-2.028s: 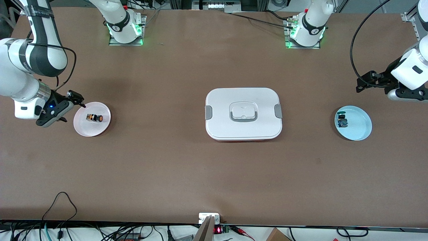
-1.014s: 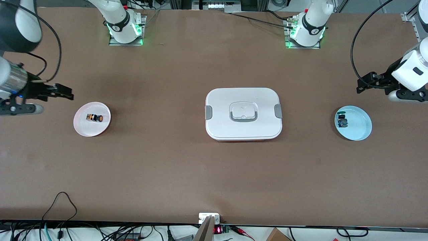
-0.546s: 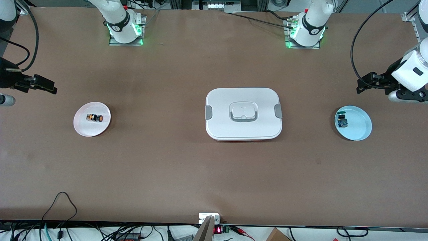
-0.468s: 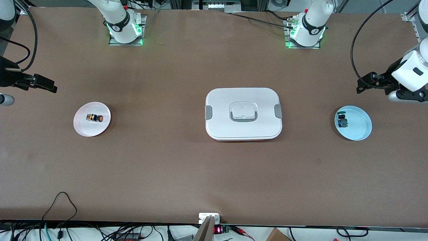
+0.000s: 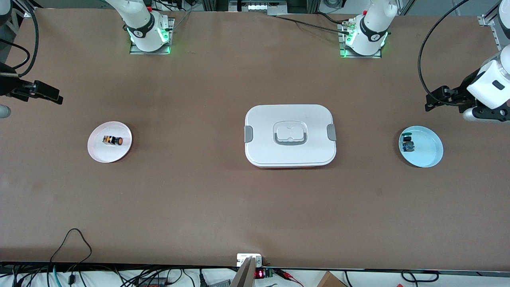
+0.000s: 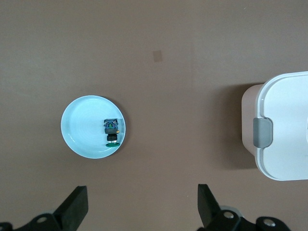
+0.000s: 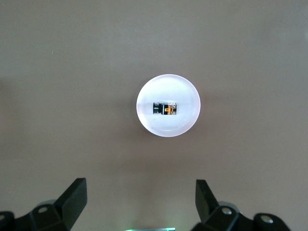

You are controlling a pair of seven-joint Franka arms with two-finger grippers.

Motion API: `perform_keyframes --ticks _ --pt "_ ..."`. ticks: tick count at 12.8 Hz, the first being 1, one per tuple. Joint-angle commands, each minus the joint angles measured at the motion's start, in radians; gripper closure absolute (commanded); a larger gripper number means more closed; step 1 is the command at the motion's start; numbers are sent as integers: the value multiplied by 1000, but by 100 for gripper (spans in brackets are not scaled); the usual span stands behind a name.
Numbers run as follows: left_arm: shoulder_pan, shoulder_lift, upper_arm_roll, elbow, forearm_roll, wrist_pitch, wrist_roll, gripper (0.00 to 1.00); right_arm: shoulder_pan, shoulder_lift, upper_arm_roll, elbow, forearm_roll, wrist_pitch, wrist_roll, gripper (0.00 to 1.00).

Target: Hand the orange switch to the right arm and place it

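Note:
The orange switch (image 5: pixel 113 140) lies on its side on a pale pink plate (image 5: pixel 99 153) toward the right arm's end of the table. In the right wrist view the orange switch (image 7: pixel 165 109) sits at the middle of the pink plate (image 7: pixel 185 91), well below the camera. My right gripper (image 5: pixel 53 97) (image 7: pixel 139 199) hangs open and empty, high over the table beside that plate. At the left arm's end my left gripper (image 5: pixel 431 101) (image 6: pixel 143 207) waits open and empty over the table beside a light blue plate (image 5: pixel 428 153).
A green-capped button part on a blue board (image 5: pixel 407 144) (image 6: pixel 111 131) lies on the light blue plate (image 6: pixel 82 132). A closed white lunch box (image 5: pixel 290 135) (image 6: pixel 284 127) with grey latches stands mid-table. Cables run along the table's near edge.
The right arm has drawn up and away from the pink plate toward its end of the table, leaving the orange switch lying there. The left arm has not moved.

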Motion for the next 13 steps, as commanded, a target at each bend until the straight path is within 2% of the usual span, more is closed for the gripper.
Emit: perform_keyframes --ticks 1,5,13 --pt "5 15 -1 30 6 -23 1 0 -15 -46 4 -55 -6 25 -29 0" --pt "6 13 -1 30 6 -23 1 0 -16 -135 4 -174 -9 108 -30 0" --pt "6 15 -1 29 6 -23 1 0 -13 -112 10 -95 -3 57 -37 0"
